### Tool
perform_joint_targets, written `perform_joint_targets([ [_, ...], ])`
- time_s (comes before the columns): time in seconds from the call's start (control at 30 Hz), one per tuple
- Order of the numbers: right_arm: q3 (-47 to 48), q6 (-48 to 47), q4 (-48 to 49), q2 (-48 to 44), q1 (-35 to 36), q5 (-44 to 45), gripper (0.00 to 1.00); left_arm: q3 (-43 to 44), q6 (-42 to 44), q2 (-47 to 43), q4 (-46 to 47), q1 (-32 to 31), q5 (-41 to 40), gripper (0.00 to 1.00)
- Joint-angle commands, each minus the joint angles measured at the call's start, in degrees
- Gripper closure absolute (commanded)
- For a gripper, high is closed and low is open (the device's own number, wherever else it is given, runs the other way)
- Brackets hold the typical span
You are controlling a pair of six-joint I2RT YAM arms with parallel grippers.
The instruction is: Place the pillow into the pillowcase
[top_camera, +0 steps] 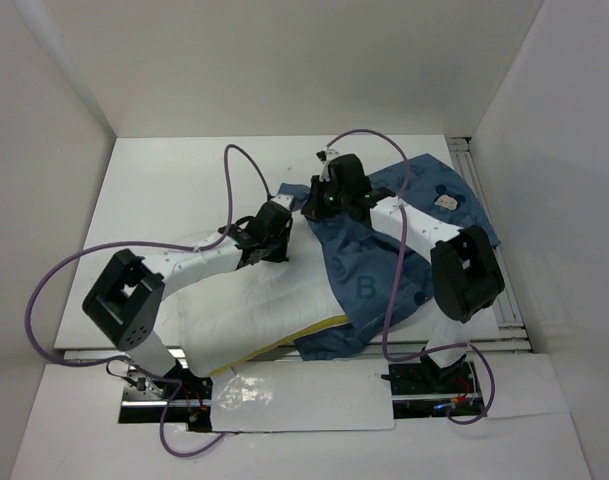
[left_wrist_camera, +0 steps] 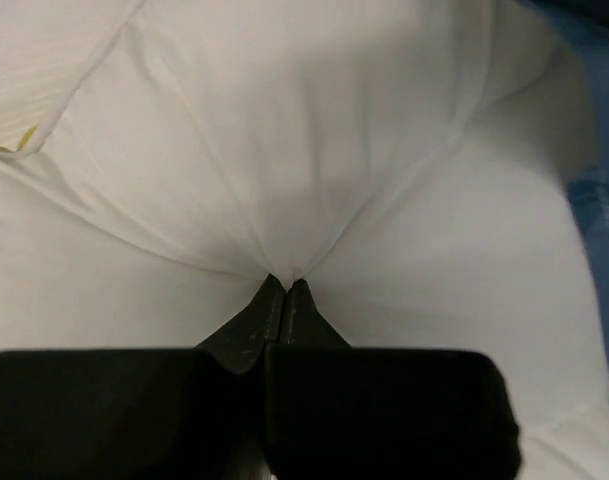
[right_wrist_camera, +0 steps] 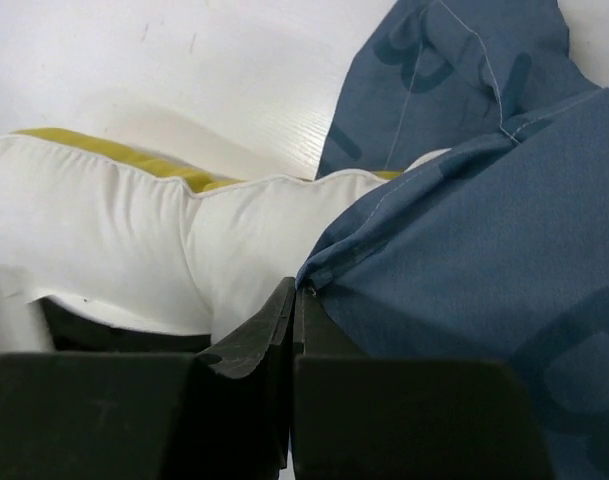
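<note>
left gripper pinches pillow, right gripper pillowcase.

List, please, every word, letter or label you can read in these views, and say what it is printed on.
"B": a large darker-blue letter printed on the pillowcase, near its front edge in the top view.
Other dark printed shapes on the pillowcase: cut off by folds, not readable.
No text shows on the pillow.
</note>
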Motion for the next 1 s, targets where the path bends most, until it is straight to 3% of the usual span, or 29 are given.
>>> perform_joint_targets([
  [0.0, 4.72, -0.38, -0.84, -0.4, 2.25, -2.7, 1.0, -2.36, 0.5, -9.35, 7.77, -0.66, -1.79, 1.0],
  [0.13, 6.4, -0.91, -1.46, -0.4, 3.57, -3.5, 1.0, -1.58, 5.16, -16.13, 11.38, -0.66, -1.7, 1.0],
  [0.43, 9.73, -1.96, -2.6, -0.4, 9.02, -10.08, 1.0, 2.21, 7.98, -15.35, 13.75, -0.66, -2.5, 1.0],
  [0.53, 11.84, -1.44, -3.83, 0.74, 9.02, -12.11, 1.0, -1.91, 10.35, -18.59, 20.23, -1.19, 0.58, 1.0],
  [0.7, 16.14, -0.12, -7.15, 6.42, 9.02, -13.61, 1.0, -4.56, 11.4, -23.25, 23.86, -1.71, -1.95, 1.0],
  [0.97, 20.81, 1.72, -7.17, 14.88, 9.54, -16.42, 1.0, -0.35, 10.71, -17.04, 22.38, -0.23, -4.42, 1.0],
])
